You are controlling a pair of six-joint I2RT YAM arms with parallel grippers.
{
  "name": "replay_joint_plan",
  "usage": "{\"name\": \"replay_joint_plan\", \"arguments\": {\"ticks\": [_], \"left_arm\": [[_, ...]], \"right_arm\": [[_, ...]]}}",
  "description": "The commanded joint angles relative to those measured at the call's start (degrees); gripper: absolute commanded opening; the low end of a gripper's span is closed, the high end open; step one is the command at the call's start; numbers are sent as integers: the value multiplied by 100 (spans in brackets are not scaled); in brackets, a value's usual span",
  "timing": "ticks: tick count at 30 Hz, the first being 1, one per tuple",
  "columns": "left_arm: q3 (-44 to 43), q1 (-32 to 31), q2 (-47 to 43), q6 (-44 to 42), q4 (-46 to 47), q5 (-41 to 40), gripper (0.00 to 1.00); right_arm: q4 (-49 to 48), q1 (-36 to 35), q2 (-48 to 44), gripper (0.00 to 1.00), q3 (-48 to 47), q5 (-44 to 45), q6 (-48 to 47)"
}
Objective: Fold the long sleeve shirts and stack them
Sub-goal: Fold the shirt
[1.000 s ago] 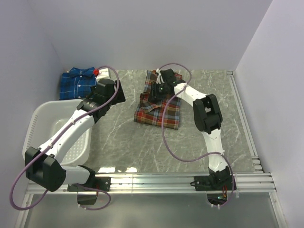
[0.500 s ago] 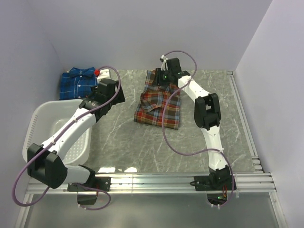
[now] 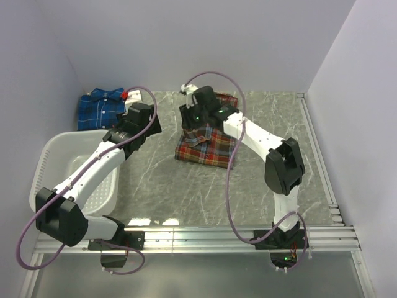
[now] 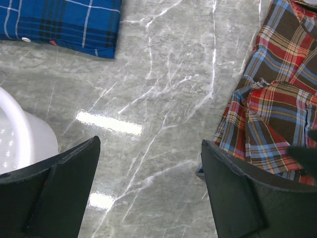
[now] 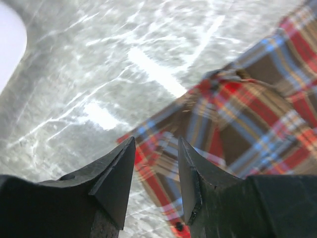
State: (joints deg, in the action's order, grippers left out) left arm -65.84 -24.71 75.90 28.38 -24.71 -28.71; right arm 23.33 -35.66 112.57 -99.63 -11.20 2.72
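Observation:
The red-orange plaid shirt lies partly folded in the middle of the table, also seen in the left wrist view and the right wrist view. The blue plaid shirt lies flat at the back left, its edge showing in the left wrist view. My right gripper hovers over the red shirt's left edge, jaws apart with nothing between them. Over bare table between the two shirts, my left gripper stands wide open and empty.
A white slotted basket stands at the near left under the left arm, its rim close to the left finger. Walls close the back and both sides. A metal rail runs along the near edge.
The right arm has risen higher over the red shirt. The left arm has hardly moved.

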Motion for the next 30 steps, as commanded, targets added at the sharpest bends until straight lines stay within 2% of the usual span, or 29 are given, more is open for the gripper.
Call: {"name": "replay_joint_plan", "arguments": {"ticks": [1,11,26,29,30], "left_arm": [[-69,45,-145,115,36,-179,89],[-69,54,-225,159,28,-109,89],[-69,63,-225,159,28,6,88],[-69,63,-207,150,28,23,88],[-69,63,-216,159,28,23,88]], "right_arm": [[189,-230,53,47,217,645,-351],[172,-732,607,47,172,1954,-131],[251,-987,810,46,295,1946,-88],[286,-987,854,44,304,2130,-87],[286,-987,871,41,313,2201,-105]]}}
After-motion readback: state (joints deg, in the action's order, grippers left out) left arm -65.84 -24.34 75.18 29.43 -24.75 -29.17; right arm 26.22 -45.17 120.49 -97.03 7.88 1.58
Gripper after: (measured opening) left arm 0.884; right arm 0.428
